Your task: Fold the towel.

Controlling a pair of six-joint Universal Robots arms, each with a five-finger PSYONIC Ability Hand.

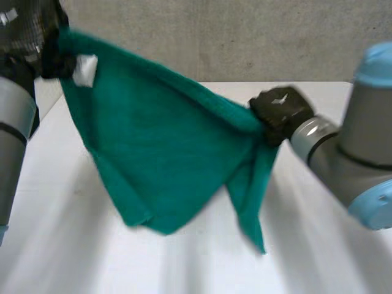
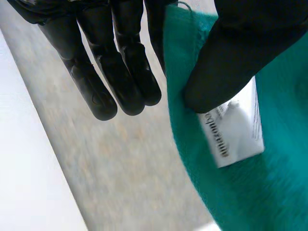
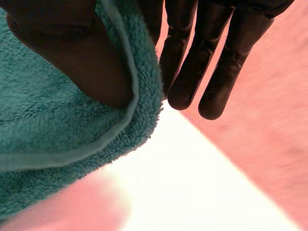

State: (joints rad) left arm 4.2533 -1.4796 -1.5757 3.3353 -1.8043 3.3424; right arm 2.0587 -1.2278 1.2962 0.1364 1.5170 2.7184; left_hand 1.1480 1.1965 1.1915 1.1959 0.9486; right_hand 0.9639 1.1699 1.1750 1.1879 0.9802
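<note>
A green towel (image 1: 159, 147) hangs stretched in the air between my two hands, its lower folds drooping toward the white table (image 1: 61, 245). My left hand (image 1: 58, 61) is raised at the far left and pinches the corner that carries a white label (image 1: 86, 69). In the left wrist view the thumb (image 2: 231, 57) presses the towel (image 2: 269, 183) beside the label (image 2: 236, 130) against a finger, the other fingers (image 2: 120, 72) straight. My right hand (image 1: 278, 113) pinches the opposite corner lower down. Its thumb (image 3: 82, 62) clamps the towel's hemmed edge (image 3: 57, 125).
A grey wall (image 1: 245, 37) stands behind the table's far edge. The bare tabletop spreads under and in front of the hanging towel. My right arm (image 1: 361, 147) reaches in from the right side.
</note>
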